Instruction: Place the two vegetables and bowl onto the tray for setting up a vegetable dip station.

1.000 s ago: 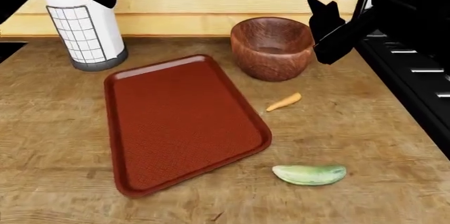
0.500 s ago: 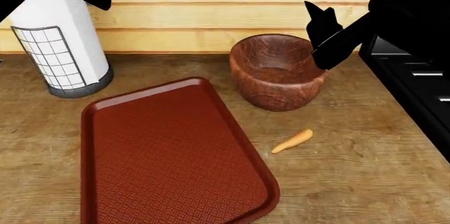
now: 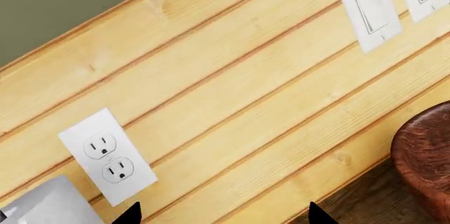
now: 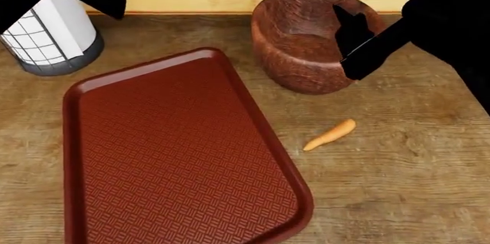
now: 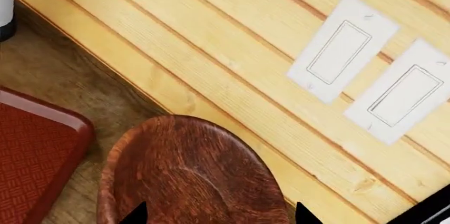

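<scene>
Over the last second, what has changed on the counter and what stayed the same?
The head view has closed in and tilted down, so the cucumber has dropped out of sight. The right end effector now overlaps the bowl rim in that view instead of hanging beside it, holding nothing. The bowl, carrot, tray and white wire-framed cylinder keep their arrangement; nothing was grasped.

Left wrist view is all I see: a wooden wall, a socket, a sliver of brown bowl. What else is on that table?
Observer: A dark red tray lies beside the bowl, with nothing on it.
Operator: Any food around?
Observer: One carrot lies on the table, off the tray, nearer the robot than the bowl.
Operator: And the other claw?
Observer: The right claw hangs open over the bowl, holding nothing.
</scene>
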